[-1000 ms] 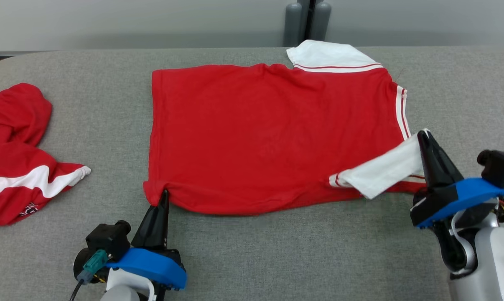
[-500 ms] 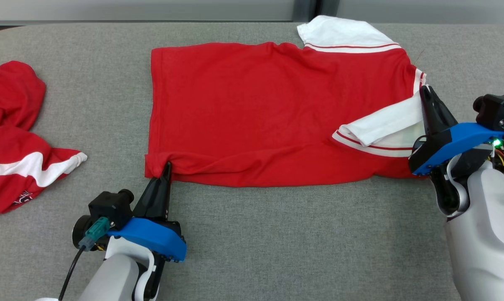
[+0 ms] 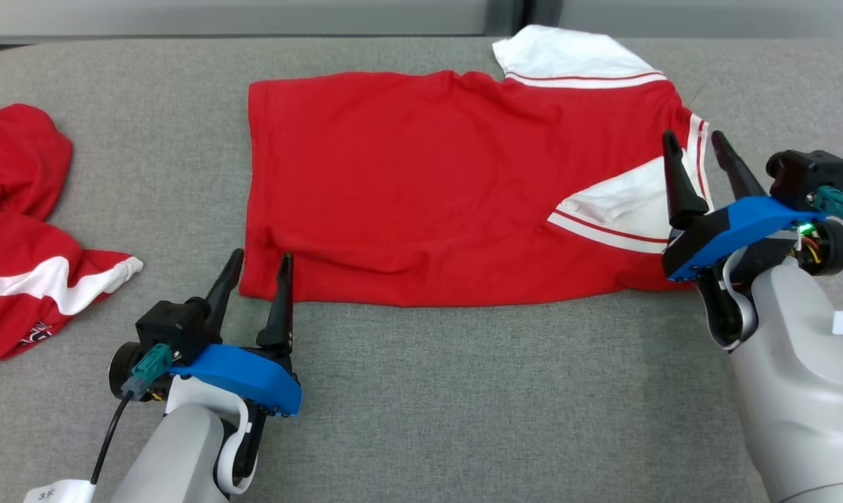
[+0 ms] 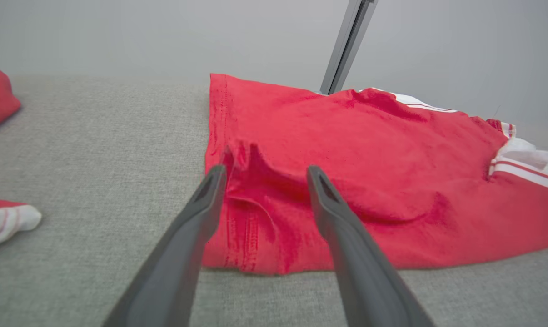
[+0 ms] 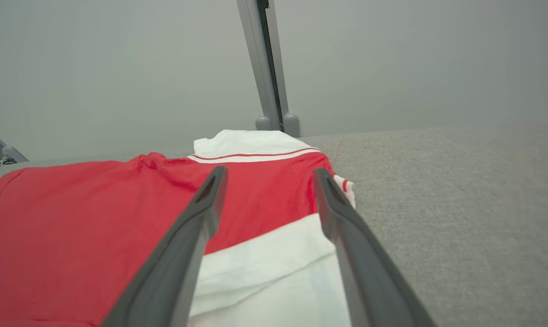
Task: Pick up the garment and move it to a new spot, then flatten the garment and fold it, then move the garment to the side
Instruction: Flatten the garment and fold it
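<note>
Pinched shut a second ago, now spread wide and empty: left gripper (image 3: 262, 256) at near-left corner of shirt (image 3: 428, 188), right gripper (image 3: 693, 136) over white sleeve (image 3: 617, 202). Dropped mid-table (image 3: 463, 391), near edge apparently folded over. Probably first fold laid; next pending.

Soft, even light from above, no glare; just faint shadows under the shirt (image 3: 428, 181) hem on the grey surface (image 3: 463, 391). Head view sharp. Wrist views softer: wall (image 5: 119, 68) hazy, btm of frame blurred.
</note>
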Robot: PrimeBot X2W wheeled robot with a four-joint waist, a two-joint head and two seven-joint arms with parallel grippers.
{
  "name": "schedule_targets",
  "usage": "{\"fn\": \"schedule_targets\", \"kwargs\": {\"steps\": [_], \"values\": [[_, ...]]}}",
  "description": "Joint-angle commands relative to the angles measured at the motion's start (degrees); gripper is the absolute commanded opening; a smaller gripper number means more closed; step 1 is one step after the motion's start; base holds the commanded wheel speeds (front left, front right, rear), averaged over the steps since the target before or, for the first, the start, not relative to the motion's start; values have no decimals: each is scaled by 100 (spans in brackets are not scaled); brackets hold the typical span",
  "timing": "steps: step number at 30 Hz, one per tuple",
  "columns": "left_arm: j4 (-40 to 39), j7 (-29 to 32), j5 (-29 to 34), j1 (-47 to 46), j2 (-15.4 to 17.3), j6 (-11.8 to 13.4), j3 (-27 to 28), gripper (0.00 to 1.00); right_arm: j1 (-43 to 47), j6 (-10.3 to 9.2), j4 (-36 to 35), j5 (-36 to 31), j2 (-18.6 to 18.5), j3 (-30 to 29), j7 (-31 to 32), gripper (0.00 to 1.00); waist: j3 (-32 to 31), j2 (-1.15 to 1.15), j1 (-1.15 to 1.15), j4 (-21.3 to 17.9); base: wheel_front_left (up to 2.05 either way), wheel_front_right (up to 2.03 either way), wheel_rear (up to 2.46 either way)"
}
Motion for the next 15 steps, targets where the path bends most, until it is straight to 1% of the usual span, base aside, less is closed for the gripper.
{"fn": "schedule_targets", "kwargs": {"steps": [1,4,7,11,15], "values": [[25,-61,30,-18,-24,33,19,100,74,3,66,60,-113,66,-107,100,-74,0,-1,-13,0,0,0],[45,-105,42,92,-46,69,44,100,222,3,67,93,-224,181,-195,100,-161,0,-1,-22,0,0,0],[61,-146,43,255,-65,110,94,100,505,3,-17,135,-411,324,-269,100,-292,0,-1,-43,0,0,0],[116,-171,132,378,-33,189,96,100,914,3,-183,143,-629,453,-237,100,-363,0,-1,-89,0,0,0],[156,-183,221,386,-36,269,107,100,1266,3,-346,125,-725,539,-106,100,-356,0,-1,-158,0,0,0]]}}
